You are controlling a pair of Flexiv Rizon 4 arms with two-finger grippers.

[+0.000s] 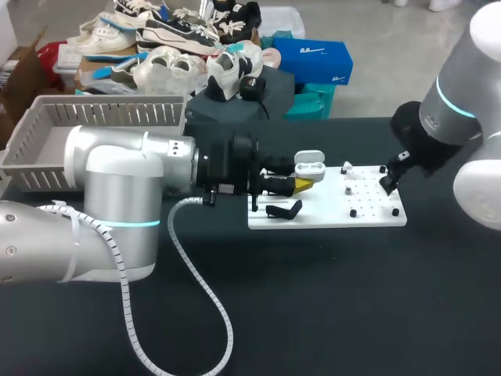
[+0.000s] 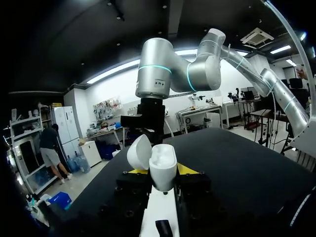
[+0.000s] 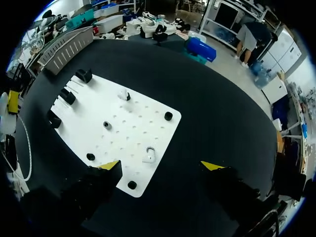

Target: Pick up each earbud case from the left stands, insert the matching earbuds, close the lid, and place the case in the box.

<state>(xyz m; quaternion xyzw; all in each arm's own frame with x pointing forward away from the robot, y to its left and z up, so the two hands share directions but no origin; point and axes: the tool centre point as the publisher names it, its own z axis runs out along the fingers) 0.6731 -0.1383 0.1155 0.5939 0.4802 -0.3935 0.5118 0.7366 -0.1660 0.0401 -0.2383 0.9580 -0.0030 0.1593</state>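
Observation:
A white earbud case (image 2: 163,170) with its lid (image 2: 138,151) swung open stands upright between my left gripper's yellow tips, and my left gripper (image 2: 162,170) is shut on it. In the head view that case (image 1: 309,166) hangs over the left end of the white board (image 1: 329,213). One white earbud (image 3: 148,156) lies on the board just ahead of my right gripper (image 3: 161,165), which hovers open above the board's right end. Another earbud (image 3: 123,94) sits farther along the board. Black stands (image 3: 67,95) line the board's left side.
A grey slatted basket (image 1: 94,116) stands at the table's back left, behind my left arm. Small black pegs (image 1: 354,212) dot the board. The table is black, with shoes and boxes piled past its far edge.

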